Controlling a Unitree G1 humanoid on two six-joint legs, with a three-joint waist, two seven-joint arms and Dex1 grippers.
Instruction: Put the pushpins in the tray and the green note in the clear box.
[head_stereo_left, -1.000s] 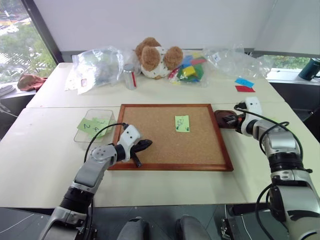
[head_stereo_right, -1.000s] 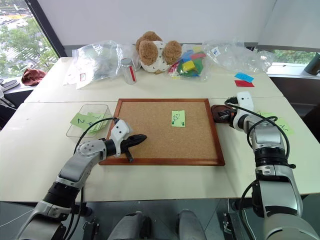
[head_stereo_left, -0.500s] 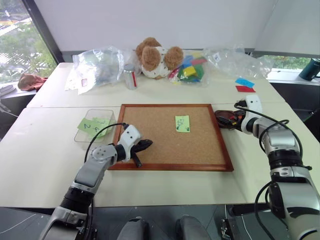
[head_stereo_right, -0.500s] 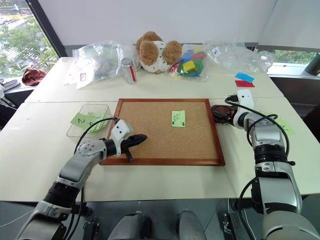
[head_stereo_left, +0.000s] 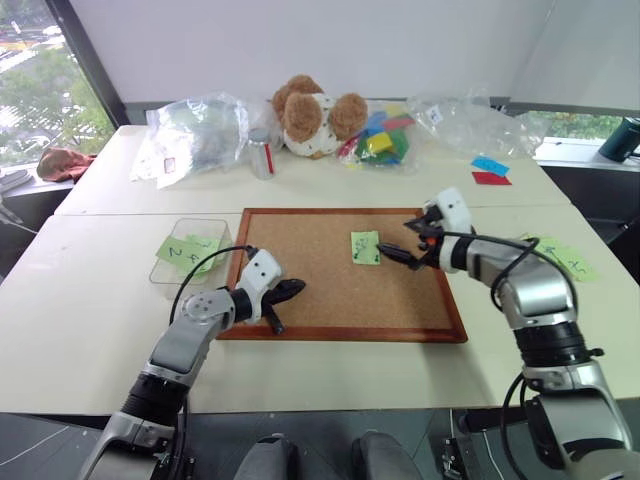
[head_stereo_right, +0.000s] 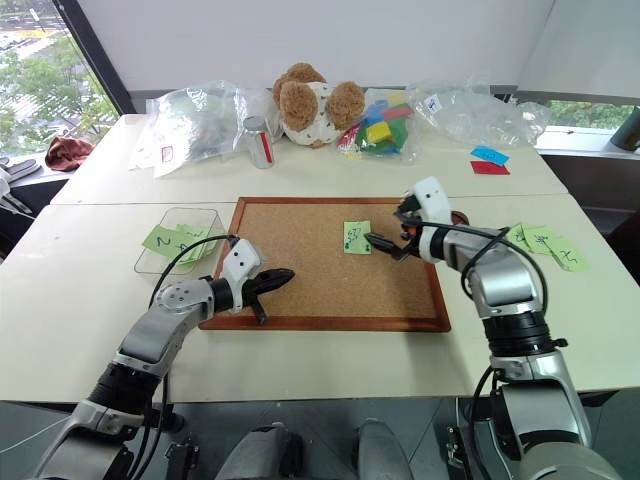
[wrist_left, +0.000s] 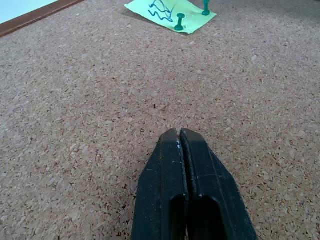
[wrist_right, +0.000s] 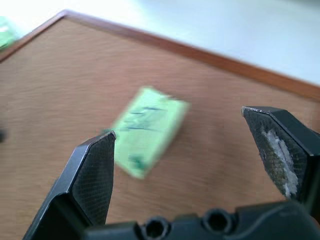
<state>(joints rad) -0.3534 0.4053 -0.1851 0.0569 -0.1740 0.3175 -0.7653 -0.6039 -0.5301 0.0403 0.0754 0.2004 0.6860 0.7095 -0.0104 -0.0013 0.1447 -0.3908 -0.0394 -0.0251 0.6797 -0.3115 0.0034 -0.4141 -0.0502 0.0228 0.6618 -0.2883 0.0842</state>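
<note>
Left eye: green note (head_stereo_left: 365, 247) is lying flat on the corkboard (head_stereo_left: 330, 300), long axis running 12 to 6. Right hand (head_stereo_left: 400, 254) is hovering wide open, empty, at its 3 o'clock. Left wrist: left hand (wrist_left: 179, 137) is sitting pinched closed, empty; two green pushpins (wrist_left: 180, 22) are standing in the note.

Rough corkboard (wrist_left: 100, 100) (wood-framed), seemingly paper green note (head_stereo_left: 365, 247)

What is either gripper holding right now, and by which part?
Nothing. The left gripper is shut over the bare corkboard; the right gripper is open, with the green note beyond its fingers.
</note>
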